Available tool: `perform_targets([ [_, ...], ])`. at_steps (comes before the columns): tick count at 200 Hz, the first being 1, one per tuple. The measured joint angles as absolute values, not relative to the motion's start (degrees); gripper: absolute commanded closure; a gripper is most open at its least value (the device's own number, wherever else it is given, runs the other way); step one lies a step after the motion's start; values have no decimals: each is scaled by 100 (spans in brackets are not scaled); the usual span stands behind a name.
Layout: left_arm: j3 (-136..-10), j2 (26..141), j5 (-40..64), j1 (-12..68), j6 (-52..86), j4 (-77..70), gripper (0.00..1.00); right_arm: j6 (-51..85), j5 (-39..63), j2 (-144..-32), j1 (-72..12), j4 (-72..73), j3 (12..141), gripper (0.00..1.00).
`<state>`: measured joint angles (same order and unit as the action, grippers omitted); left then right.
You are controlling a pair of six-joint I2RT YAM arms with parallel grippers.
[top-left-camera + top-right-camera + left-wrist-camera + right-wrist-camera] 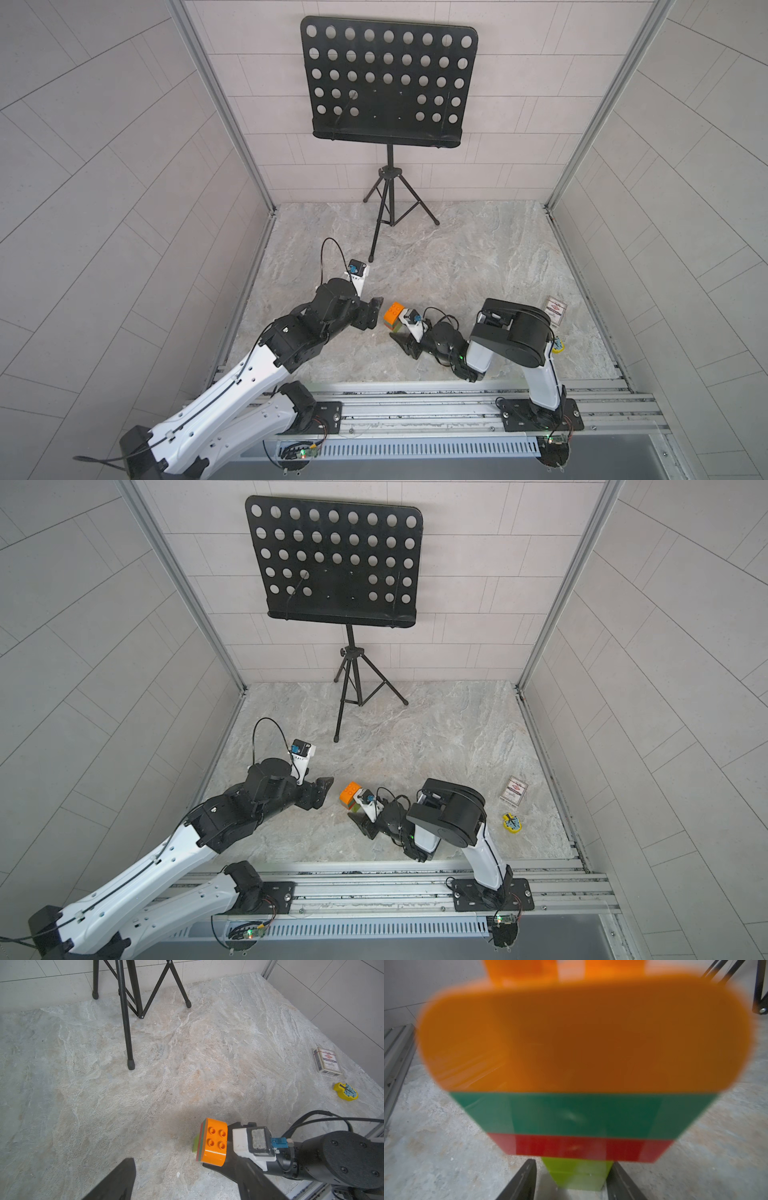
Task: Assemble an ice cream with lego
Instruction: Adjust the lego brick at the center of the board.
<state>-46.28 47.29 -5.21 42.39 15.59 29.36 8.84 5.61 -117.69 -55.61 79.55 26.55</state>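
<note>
Toward front rail: ice cream between right claw jaws.

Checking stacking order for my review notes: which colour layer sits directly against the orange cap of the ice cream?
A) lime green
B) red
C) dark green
C: in the right wrist view, the ice cream shows its dark green layer bordering the orange cap, with the red layer next.

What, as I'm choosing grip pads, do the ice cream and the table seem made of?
The ice cream: probably hard moulded plastic with a glossy finish, going by its crisp round studs, flat saturated colours and soft reflections on its sides. The table: a matte, stone-look slab with grey and tan veining. Whether it is real stone or a printed surface, I cannot tell.
</note>
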Motion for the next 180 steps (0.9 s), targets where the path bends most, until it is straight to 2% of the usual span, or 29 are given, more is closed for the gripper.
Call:
perform_targets([
  [46, -4628, 4729, -519, 4239, 1562, 2934, 17, 777, 486, -11762, -5561, 7918, 2674, 64],
  [105, -4628, 4729, -517, 4198, 1566, 2934, 17, 965, 469, -11174, -5555, 7061, 2683, 74],
  [134, -4628, 4731, -517, 4174, 1586, 2934, 17, 1299, 469, -10204, -5544, 5601, 2842, 75],
  [180, -4628, 4814, -495, 4088, 1658, 2936, 17, 1874, 493, -8523, -5408, 2018, 3929, 73],
])
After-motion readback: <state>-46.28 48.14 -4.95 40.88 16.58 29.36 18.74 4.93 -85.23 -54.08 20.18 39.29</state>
